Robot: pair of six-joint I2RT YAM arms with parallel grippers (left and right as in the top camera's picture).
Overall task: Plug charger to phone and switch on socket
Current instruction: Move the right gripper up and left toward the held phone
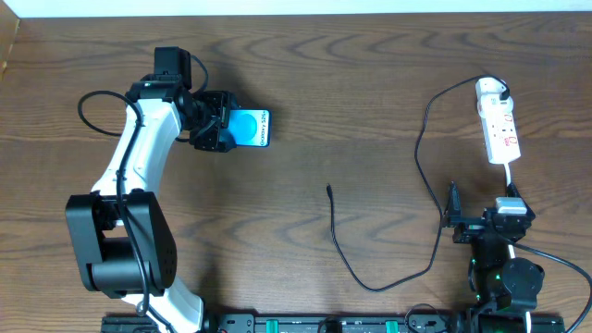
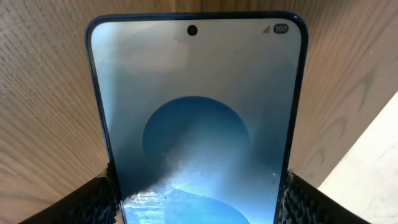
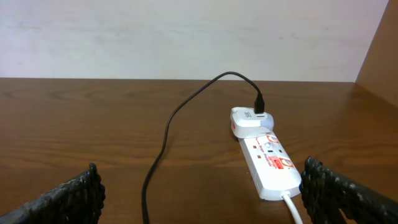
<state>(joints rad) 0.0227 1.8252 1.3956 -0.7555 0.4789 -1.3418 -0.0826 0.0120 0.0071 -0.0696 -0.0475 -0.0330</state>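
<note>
The phone [image 1: 252, 128], with a bright blue screen, is at the back left of the table. My left gripper [image 1: 215, 130] is shut on its left end, and in the left wrist view the fingers [image 2: 199, 202] press both long edges of the phone [image 2: 196, 106]. The charger cable [image 1: 418, 148] runs from a white plug [image 1: 491, 90] in the socket [image 1: 500, 131] and loops down to its free tip [image 1: 329, 190] at mid-table. My right gripper [image 1: 481, 211] is open and empty just below the socket. The right wrist view shows the fingers [image 3: 205, 193] apart, with the socket [image 3: 268, 163] and cable [image 3: 166, 134] ahead.
The socket's white cord [image 1: 510, 178] runs down toward my right arm. The table's back edge meets a pale wall [image 3: 186, 37]. The left arm's base [image 1: 120, 250] stands at the front left. A black rail [image 1: 314, 324] runs along the front edge.
</note>
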